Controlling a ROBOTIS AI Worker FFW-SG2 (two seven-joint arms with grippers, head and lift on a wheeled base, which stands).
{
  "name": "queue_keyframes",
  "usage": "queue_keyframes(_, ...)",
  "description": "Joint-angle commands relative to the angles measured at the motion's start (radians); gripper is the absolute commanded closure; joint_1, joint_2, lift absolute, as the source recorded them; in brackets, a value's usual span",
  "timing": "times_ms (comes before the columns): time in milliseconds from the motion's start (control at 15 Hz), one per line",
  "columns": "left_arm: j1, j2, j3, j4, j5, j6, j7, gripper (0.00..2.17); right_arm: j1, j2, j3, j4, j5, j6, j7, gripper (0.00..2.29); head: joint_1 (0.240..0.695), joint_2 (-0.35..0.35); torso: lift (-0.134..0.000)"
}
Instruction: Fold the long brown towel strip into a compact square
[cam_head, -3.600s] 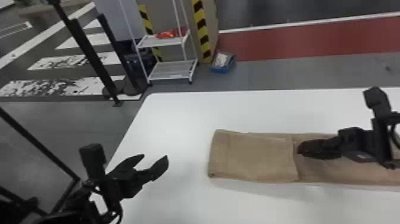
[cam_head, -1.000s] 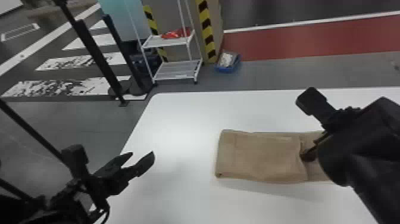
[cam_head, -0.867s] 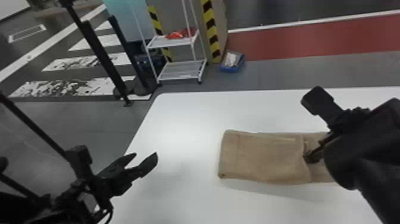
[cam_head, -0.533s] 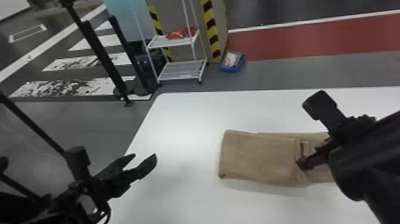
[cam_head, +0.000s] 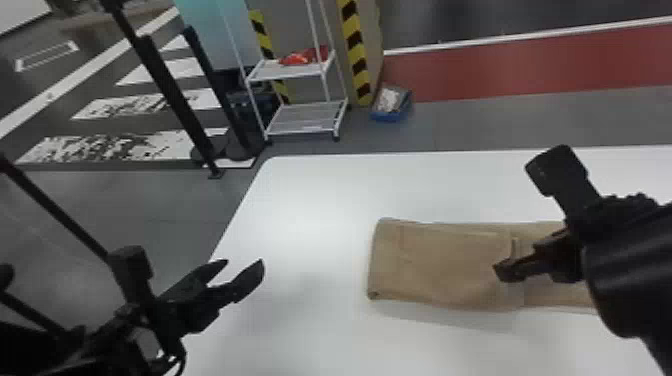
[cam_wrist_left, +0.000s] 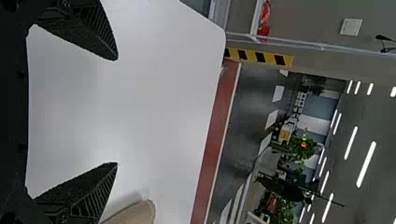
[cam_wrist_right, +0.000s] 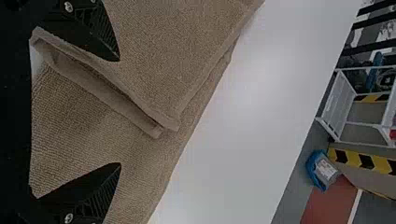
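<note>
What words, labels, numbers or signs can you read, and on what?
None can be read.
Pale packet in the blue tray: any print is too small.
Brown towel strip: no lettering on the visible cloth.
Hazard tape: yellow-and-black stripes, no words.

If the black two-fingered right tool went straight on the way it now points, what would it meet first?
The right tool would probably meet the long brown towel strip first, near its folded-over edge; any gap between is unclear.

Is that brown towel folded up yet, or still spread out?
Partly folded: the towel has one end doubled over, its edge lying on a single strip that continues beyond.
</note>
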Motion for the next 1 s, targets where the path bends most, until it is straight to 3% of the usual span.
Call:
queue_keyframes(0,0.001,-0.002,-0.008,0.002,-0.004,-0.002,0.0,0.08,0.004,0.002,-0.006,0.013,-0.047,-0.009,-0.015,0.08,0.695,0.35,-0.125)
queue_keyframes(467,0.012,-0.008,-0.009,0.003,-0.008,-0.012,0.006,0.08,0.007,0.002,-0.02,0.157,-0.192,-0.199,-0.066,0.23,0.695,0.35,-0.125)
queue_keyframes(733,0.013,-0.005,-0.014,0.011,-0.011,-0.018,0.011,0.08,0.006,0.002,-0.023,0.148,-0.209,-0.199,-0.067,0.28,0.695,0.35,-0.125)
queue_keyframes(933,0.013,-0.002,-0.021,0.019,-0.013,-0.03,0.014,0.08,0.006,0.002,-0.023,0.139,-0.209,-0.187,-0.067,0.18,0.695,0.35,-0.125)
